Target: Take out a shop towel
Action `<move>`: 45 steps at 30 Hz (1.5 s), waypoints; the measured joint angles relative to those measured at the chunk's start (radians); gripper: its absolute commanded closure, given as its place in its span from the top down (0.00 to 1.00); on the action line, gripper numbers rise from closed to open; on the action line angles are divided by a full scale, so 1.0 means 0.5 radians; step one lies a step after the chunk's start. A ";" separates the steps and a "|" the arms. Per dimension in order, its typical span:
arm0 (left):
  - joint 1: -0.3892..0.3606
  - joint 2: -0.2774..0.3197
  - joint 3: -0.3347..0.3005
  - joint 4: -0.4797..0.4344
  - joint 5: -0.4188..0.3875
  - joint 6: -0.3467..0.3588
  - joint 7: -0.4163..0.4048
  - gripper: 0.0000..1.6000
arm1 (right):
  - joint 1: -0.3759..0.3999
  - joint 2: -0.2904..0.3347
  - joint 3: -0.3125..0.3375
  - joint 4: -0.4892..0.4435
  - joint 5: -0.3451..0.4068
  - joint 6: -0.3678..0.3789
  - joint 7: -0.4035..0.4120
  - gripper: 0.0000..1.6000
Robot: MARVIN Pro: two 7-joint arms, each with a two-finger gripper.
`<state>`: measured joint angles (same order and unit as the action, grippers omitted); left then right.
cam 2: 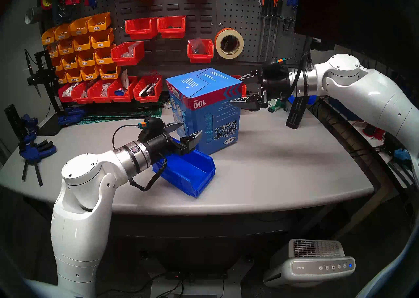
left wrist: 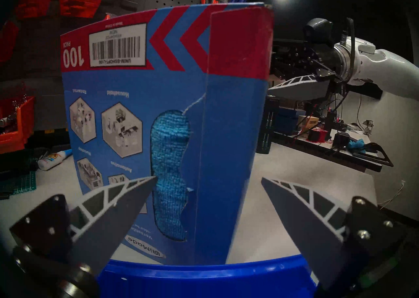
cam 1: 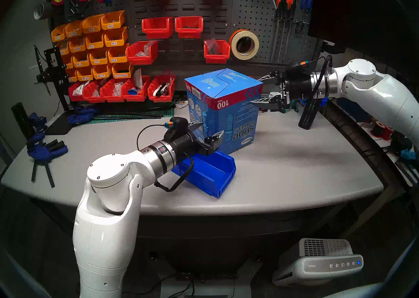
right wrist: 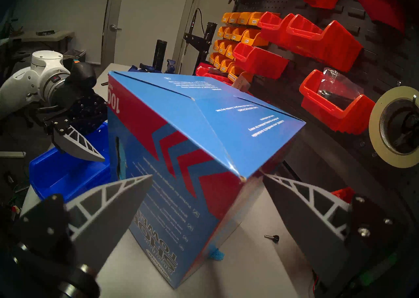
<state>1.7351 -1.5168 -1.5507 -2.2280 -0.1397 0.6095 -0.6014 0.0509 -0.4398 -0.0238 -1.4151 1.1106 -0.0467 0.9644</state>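
A blue carton (cam 1: 235, 118) printed "SHOP TOWELS" stands upside down on the grey table (cam 1: 294, 166). The sky-blue shop towel (left wrist: 170, 166) shows through a torn slot at the carton's front-left corner (cam 1: 228, 121). My left gripper (left wrist: 208, 178) is open just in front of that slot, above a blue bin (cam 1: 217, 177); one fingertip (left wrist: 149, 183) overlaps the towel's edge. My right gripper (cam 1: 255, 89) is open with its fingers on either side of the carton's upper right corner (right wrist: 240, 177). Neither gripper holds anything.
Red and yellow parts bins (cam 1: 145, 52) and a tape roll (cam 1: 244, 44) hang on the pegboard behind. Blue clamps (cam 1: 45, 147) and a black stand (cam 1: 54, 75) sit at the left. A glue bottle (left wrist: 54, 156) lies behind the carton. A small black screw (right wrist: 273, 238) lies right of it.
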 measured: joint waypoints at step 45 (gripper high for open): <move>0.034 0.112 0.024 -0.164 -0.059 -0.060 -0.168 1.00 | -0.006 0.139 -0.038 -0.148 0.008 0.002 -0.066 1.00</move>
<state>1.7523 -1.4607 -1.5387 -2.3100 -0.1692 0.5796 -0.6852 0.0479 -0.3703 -0.0428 -1.4891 1.1148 -0.0458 0.9317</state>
